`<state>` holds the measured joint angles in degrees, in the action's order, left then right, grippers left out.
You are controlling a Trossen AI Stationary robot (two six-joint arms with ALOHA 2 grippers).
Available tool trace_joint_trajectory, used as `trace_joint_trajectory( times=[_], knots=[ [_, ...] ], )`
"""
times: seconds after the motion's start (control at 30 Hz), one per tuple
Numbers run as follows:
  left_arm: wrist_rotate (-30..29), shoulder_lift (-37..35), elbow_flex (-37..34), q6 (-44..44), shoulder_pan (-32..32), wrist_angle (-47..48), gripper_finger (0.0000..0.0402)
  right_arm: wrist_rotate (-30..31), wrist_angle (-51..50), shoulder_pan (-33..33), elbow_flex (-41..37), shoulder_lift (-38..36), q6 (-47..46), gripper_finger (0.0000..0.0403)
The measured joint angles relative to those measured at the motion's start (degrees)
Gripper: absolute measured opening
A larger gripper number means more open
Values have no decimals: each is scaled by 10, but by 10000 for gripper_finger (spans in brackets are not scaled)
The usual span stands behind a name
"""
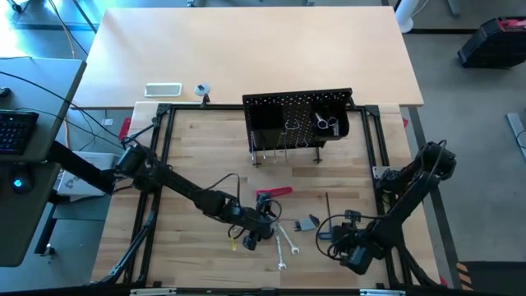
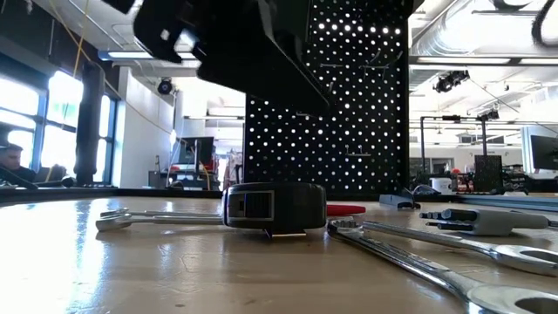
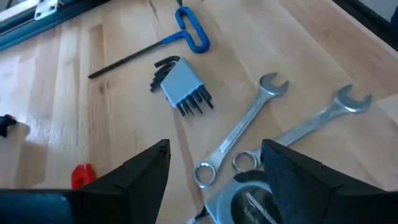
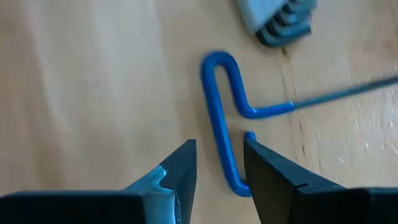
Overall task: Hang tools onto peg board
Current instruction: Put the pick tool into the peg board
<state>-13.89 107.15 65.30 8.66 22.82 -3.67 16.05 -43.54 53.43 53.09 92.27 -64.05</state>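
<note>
The black peg board [image 1: 300, 123] stands at the table's far side, with silver tools [image 1: 326, 123] hanging on it. Two silver wrenches [image 3: 242, 130] [image 3: 314, 124], a grey key set [image 3: 183, 87], a red-handled tool [image 1: 274, 194] and a black key with a blue loop handle [image 4: 221, 106] lie flat on the wood. My left gripper [image 3: 214, 180] is open over a black tape measure [image 2: 275, 208], which lies flat on the table. My right gripper [image 4: 217, 180] is open and points down. Its fingers stand on either side of the blue handle's straight bar. My right gripper comes from above with its fingers across the blue handle's straight bar [image 4: 231, 168]. One finger [image 4: 267, 177] stands right beside the bar's end, and I cannot tell whether it touches. The key lies flat on the table.
A black tubular frame [image 1: 164, 164] borders the wooden work area. A white tray [image 1: 163, 89] lies on the far table. In the low view the wrenches [image 2: 418, 253] lie right beside the tape measure.
</note>
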Motion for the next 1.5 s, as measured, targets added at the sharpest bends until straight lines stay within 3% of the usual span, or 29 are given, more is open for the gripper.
trace_joint_trajectory(
  times=[0.4, 0.73, 1.27, 1.5],
  knots=[
    [37, 9, 0, 6, -23, -58, 245, -44, 139, -55, -89, -3, 32, 119],
    [47, 21, 0, 25, -47, -115, 245, -54, 171, -62, -107, -3, 44, 12],
    [81, 40, 0, 45, -67, -166, 245, -5, 57, -71, 35, 0, 125, 1],
    [128, 45, 0, 51, -67, -169, 245, -48, 86, -64, 21, 6, 73, 33]
  ],
)
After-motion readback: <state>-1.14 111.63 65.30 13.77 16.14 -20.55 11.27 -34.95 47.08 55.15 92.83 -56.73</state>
